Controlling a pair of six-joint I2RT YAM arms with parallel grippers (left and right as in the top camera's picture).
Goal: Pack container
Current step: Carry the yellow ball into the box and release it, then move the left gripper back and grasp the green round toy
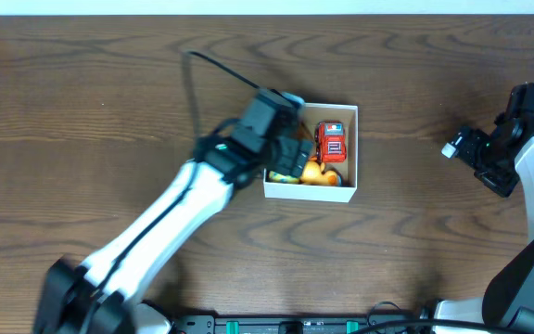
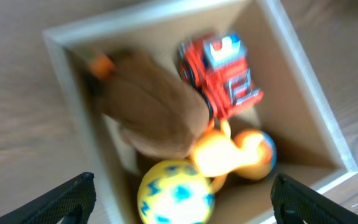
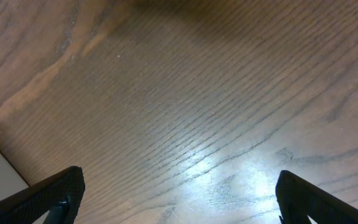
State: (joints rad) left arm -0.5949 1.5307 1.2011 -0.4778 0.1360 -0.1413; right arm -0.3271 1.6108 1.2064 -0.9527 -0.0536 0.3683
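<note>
Packing looks nearly done: small white cardboard box (image 1: 309, 193) of toys (image 2: 176, 193) sits below left fingers (image 2: 67, 196), spread, empty; next, lift away.

Container (image 1: 310, 193) (image 2: 306, 109): small square cardboard box, white outside, tan inside, top open. Sitting upright near the middle of the table (image 1: 82, 111), slightly right of centre. Holding a red truck (image 1: 332, 142) (image 2: 224, 73) along its right side, a yellow ball (image 2: 174, 193) by the near wall and a brown toy (image 2: 157, 115) on the left.

left gripper (image 2: 182, 198): I see it spread wide above the container (image 1: 310, 192)
right gripper (image 3: 182, 198): spread wide, well right of it
</note>
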